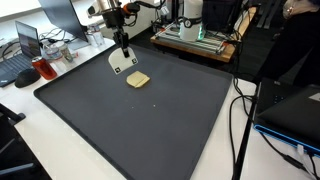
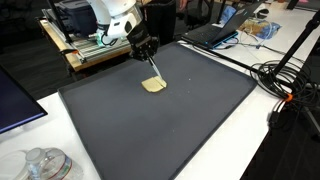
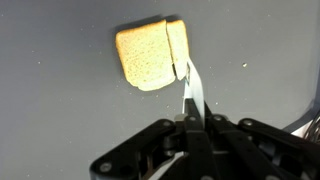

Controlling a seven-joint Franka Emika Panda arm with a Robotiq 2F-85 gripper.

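your gripper (image 3: 190,125) is clamped on a thin white flat blade (image 3: 192,90). its tip is held above the tan square bread-like slice (image 3: 148,55), upper centre of the wrist view, on the dark grey mat (image 3: 50,110). a clear container (image 2: 45,165) sits lower left in an exterior view, contents unclear.

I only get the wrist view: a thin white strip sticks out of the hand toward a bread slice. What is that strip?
Observer: It is a white tool, held in the shut hand. In an exterior view it shows a broad, squarish face with dark spots; you see it edge-on.
Operator: And the grey ground under the bread slice?
Observer: That is a large dark mat lying on a white table.
Operator: Is there anything beyond it?
Observer: An open laptop stands on the table past the mat's edge.
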